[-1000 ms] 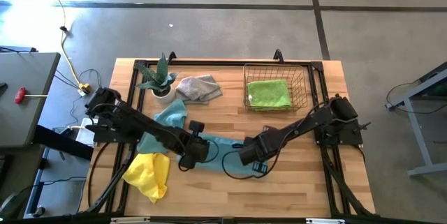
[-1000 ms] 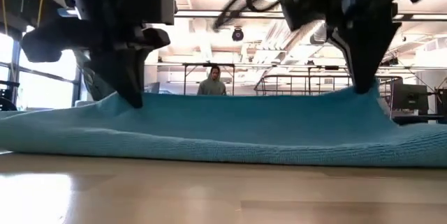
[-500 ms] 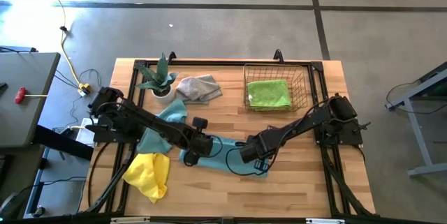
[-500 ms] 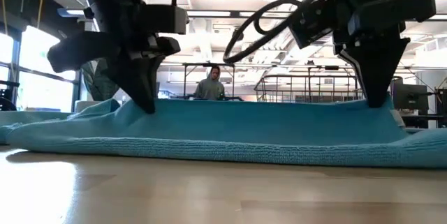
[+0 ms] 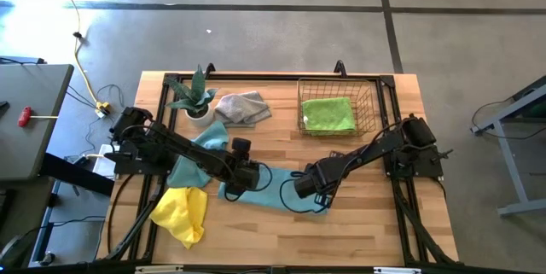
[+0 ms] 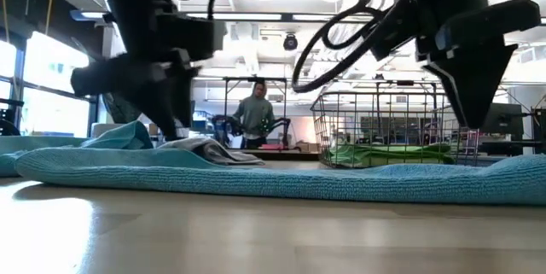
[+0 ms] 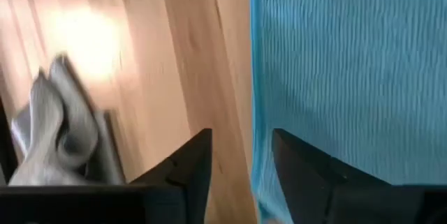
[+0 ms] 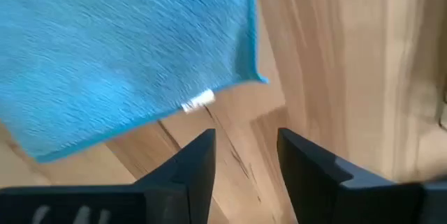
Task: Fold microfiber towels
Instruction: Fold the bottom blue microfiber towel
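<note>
Two pincers, left (image 5: 243,174) and right (image 5: 309,183), hang with fingers parted and holding nothing over the light blue towel (image 5: 275,190), which lies flat mid-desk. Risk: a finger descending could snag and rumple it. Bare desk (image 5: 281,133) stretches beyond it, up to the grey towel (image 5: 241,107) and the wire basket (image 5: 337,107) holding a green one (image 5: 328,114).
</note>
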Controlling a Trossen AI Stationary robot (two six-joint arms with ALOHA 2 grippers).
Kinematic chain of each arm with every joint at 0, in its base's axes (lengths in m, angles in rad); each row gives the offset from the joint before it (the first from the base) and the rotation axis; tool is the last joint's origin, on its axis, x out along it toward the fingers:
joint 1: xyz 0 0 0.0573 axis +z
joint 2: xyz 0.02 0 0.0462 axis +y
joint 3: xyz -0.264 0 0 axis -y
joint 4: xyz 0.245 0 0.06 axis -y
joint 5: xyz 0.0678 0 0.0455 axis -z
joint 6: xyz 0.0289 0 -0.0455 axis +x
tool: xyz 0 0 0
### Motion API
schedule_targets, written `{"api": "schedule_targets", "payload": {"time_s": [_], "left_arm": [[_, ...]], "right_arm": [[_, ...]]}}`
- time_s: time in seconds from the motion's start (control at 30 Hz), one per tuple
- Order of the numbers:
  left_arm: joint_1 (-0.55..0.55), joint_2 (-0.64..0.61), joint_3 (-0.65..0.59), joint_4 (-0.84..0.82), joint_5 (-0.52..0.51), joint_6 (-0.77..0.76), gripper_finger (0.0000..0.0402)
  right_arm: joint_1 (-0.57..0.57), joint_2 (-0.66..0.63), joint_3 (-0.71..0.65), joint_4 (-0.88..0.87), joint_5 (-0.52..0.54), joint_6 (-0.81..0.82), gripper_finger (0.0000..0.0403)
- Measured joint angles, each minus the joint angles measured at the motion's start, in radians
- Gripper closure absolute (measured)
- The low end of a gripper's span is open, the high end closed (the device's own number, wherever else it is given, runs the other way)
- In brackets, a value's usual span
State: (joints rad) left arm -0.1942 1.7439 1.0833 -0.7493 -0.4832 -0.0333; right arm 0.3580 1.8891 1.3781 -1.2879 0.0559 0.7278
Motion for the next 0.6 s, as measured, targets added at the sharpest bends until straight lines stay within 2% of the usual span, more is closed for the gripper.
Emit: {"api": "schedule_targets", "payload": {"time_s": [0.13, 0.23, 0.33, 0.47, 0.6], "left_arm": [[-0.022, -0.010, 0.018, -0.184, 0.006, -0.089, 0.0250], [-0.050, -0.038, -0.024, -0.223, 0.083, -0.096, 0.0255], [-0.080, -0.066, -0.081, -0.162, 0.169, -0.095, 0.0264], [-0.121, -0.127, -0.129, -0.065, 0.172, -0.098, 0.0274], [-0.149, -0.186, -0.171, 0.073, 0.151, -0.087, 0.0280]], "right_arm": [[0.041, -0.013, 0.000, 0.021, 0.016, 0.058, 0.0254], [0.092, -0.015, 0.000, 0.041, 0.034, 0.093, 0.0254], [0.137, -0.029, -0.020, 0.066, 0.068, 0.178, 0.0254], [0.175, -0.078, -0.111, 0.195, 0.097, 0.302, 0.0254], [0.201, -0.155, -0.259, 0.429, 0.113, 0.418, 0.0254]]}}
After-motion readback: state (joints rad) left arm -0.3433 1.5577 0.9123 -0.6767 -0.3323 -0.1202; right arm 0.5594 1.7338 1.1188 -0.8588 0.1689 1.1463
